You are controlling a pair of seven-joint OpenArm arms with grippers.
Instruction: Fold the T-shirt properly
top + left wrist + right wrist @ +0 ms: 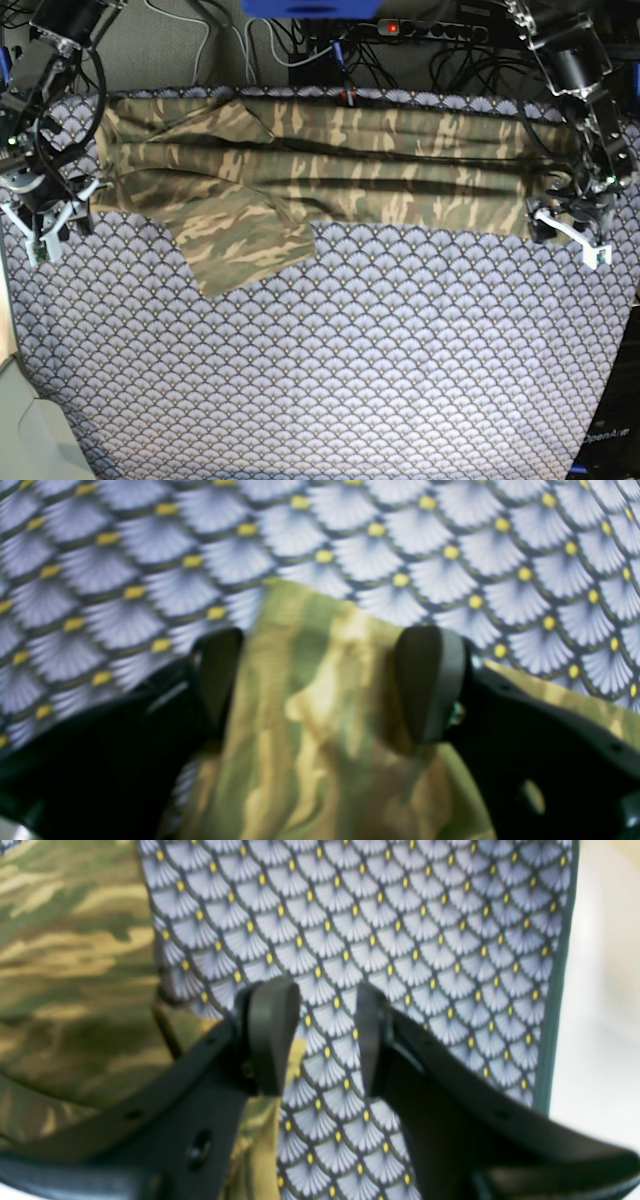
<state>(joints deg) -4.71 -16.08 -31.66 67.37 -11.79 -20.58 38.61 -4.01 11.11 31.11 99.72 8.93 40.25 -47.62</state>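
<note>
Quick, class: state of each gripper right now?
Left tool: open, shirt between its fingers.
Right tool: open, holding nothing.

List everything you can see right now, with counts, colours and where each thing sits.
shirt: one, camouflage of olive green, tan and brown, spread across the far part of the table, one part jutting toward the near side
tablecloth: one, pale purple-grey scale pattern with yellow dots, under the shirt
cables: several, light and dark, beyond the tablecloth's far edge
left gripper: one, black fingers, open, over the shirt's end at the base view's right
right gripper: one, black fingers, open, by the shirt's end at the base view's left
</note>
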